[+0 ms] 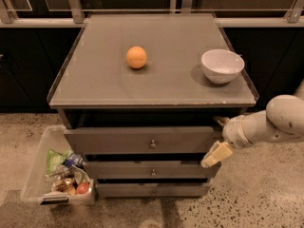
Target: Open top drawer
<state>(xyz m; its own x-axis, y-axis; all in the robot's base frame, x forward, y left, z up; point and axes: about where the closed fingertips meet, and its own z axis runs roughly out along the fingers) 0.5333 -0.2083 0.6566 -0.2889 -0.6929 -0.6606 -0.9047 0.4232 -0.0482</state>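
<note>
Grey metal three-drawer cabinet (156, 87) stands mid-frame on a speckled stone floor (247, 198). The wide, flat grey top drawer (118, 140) sits right under the cabinet's top slab, w/ a dark gap above it. Its small round metal knob (153, 144) is at the centre of the front. The panel is wider & taller than the two narrower grey lower drawers (142, 170) beneath it. How far it's pulled out, can't tell from this angle.

The white two-finger gripper (211, 141) comes in from the right on a thick white arm (280, 122). It's at the right end of the top drawer's front, well apart from the knob. Jaws stand wide apart: one cream finger (216, 154) slants down by the panel's lower right corner, the other shows up near its top right corner, so the panel's end lies btwn them. Nothing clamped. Whether either finger touches the panel, can't tell.

On the cabinet top: a round orange fruit (137, 57) left of centre & a white ceramic bowl (222, 65) near the right edge, the two well apart. On the floor, just beside the cabinet's left side, is a clear plastic bin (35, 175) holding packets & other small stuff.
</note>
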